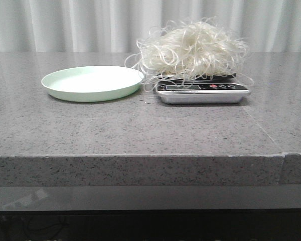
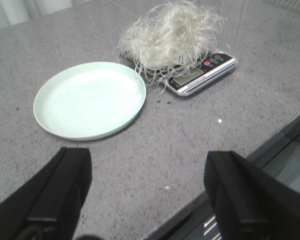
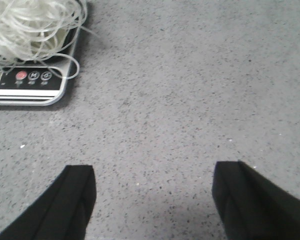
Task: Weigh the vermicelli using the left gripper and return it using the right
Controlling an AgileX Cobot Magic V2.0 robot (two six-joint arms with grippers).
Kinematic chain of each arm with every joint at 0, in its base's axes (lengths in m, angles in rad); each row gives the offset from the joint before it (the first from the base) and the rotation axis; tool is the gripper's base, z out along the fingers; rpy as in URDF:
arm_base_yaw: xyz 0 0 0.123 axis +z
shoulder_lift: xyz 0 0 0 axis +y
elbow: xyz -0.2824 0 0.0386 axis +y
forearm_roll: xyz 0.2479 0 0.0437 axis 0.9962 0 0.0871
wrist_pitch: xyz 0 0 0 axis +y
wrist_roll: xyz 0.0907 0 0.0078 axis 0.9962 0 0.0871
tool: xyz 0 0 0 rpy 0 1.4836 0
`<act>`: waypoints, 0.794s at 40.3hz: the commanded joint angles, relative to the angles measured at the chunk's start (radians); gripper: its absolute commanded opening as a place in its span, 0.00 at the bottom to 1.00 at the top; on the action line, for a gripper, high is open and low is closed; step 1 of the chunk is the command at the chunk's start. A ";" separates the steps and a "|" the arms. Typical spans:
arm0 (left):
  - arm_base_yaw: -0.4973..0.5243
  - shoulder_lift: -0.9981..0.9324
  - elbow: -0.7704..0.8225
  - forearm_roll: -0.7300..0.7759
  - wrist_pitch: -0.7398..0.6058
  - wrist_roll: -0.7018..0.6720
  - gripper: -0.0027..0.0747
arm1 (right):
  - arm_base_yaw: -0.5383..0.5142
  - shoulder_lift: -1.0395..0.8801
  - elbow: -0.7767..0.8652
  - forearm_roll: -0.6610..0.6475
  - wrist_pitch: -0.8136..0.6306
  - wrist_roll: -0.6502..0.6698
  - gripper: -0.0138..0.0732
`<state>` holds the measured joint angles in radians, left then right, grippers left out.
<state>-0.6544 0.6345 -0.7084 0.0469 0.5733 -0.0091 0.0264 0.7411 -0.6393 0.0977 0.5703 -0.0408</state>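
The vermicelli (image 1: 190,50), a fluffy whitish-cream tangle, lies on the silver kitchen scale (image 1: 203,93) at centre right of the table. It also shows in the left wrist view (image 2: 170,37) and the right wrist view (image 3: 30,27). The pale green plate (image 1: 93,83) is empty, just left of the scale. My left gripper (image 2: 150,170) is open and empty, hovering near the table's front edge before the plate (image 2: 90,100). My right gripper (image 3: 155,185) is open and empty over bare table, to the right of the scale (image 3: 35,85). Neither gripper shows in the front view.
The grey speckled table (image 1: 140,130) ends in a front edge (image 1: 140,155) with a seam at its right. Pale curtains (image 1: 65,25) hang behind. Loose strands trail over the scale's display and onto the table.
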 commanded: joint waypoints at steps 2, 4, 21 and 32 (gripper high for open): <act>0.001 -0.011 -0.007 -0.007 -0.083 -0.012 0.75 | 0.056 0.022 -0.080 0.003 -0.014 -0.036 0.84; 0.001 -0.011 -0.007 -0.007 -0.079 -0.012 0.75 | 0.085 0.045 -0.111 0.003 0.001 -0.048 0.84; 0.001 -0.009 -0.007 -0.007 -0.084 -0.012 0.75 | 0.198 0.377 -0.470 0.005 0.137 -0.072 0.84; 0.001 -0.009 -0.007 -0.007 -0.084 -0.012 0.75 | 0.200 0.641 -0.752 0.144 0.247 -0.220 0.84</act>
<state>-0.6544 0.6251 -0.6896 0.0469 0.5671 -0.0091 0.2222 1.3407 -1.2896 0.1680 0.8284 -0.1753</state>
